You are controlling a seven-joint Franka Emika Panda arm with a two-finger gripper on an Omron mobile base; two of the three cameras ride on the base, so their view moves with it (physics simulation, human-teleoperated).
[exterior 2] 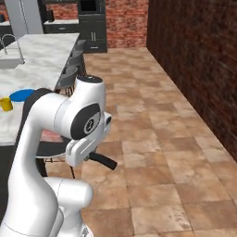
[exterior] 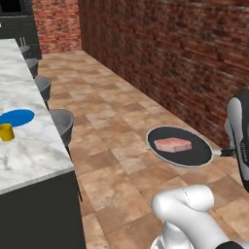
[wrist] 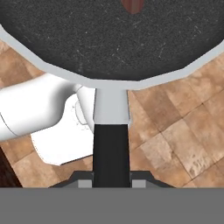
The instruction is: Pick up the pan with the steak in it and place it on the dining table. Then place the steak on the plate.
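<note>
The black pan (exterior: pixel 194 154) hangs level in the air over the tiled floor, to the right of the dining table (exterior: pixel 34 151). The pink steak (exterior: pixel 172 144) lies flat in it, left of centre. My gripper (exterior: pixel 234 152) is shut on the pan's thin handle (exterior: pixel 224 152) at the right edge. In the hand view the handle (wrist: pixel 111 151) runs up between my fingertips (wrist: pixel 139 183) to the pan (wrist: pixel 109 39), with a sliver of steak (wrist: pixel 132 5) at the top. The blue plate (exterior: pixel 17 117) lies on the table's marble top. In the right base view my arm hides most of the pan; the handle's end (exterior 2: pixel 104 160) sticks out.
A small yellow cup (exterior: pixel 6 132) stands just in front of the plate. Grey stools (exterior: pixel 62 124) line the table's right side. A brick wall (exterior: pixel 185 53) closes the right side. Open tiled floor (exterior: pixel 112 121) lies between the stools and the wall.
</note>
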